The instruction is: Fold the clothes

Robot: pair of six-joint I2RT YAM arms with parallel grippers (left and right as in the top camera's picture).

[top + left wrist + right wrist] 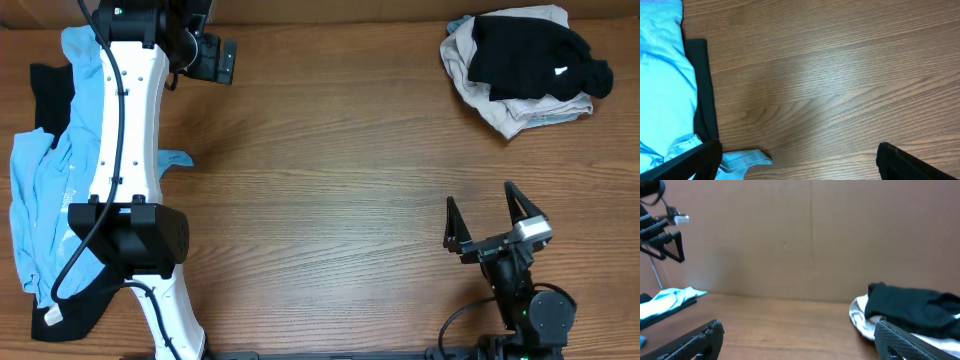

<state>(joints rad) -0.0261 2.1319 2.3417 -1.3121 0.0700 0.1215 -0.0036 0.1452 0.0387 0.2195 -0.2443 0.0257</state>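
While a few garments on the desk [330,170] are folded already, the work looks to be still under way, with two separate lots of clothing. The biggest is the light-blue garment [40,190], crumpled along the left edge with a dark cloth [42,78] showing under it at both ends. Its long axis runs from the near edge toward the far one, and the left arm [130,120] reaches out above it along that same line.

Across the desk, in the far right corner, sits a smaller stack: a black top [530,50] lying on a beige garment [465,65].

From the left wrist view, the left end effector [797,150] has its fingers spread wide and holds nothing. Blue cloth fills the left of that view, and a small blue flap [747,160] lies just beside one finger. This arm is clearly the nearer one to the blue garment, which lies to its left.

Near the front edge, the right end effector [479,193] is likewise wide apart and empty. It is well apart from the blue garment — the corner stack lies ahead of it, toward the far edge.

My judgement is that the left arm should start, taking the blue cloth at its near flap and drawing it rightward onto bare wood.
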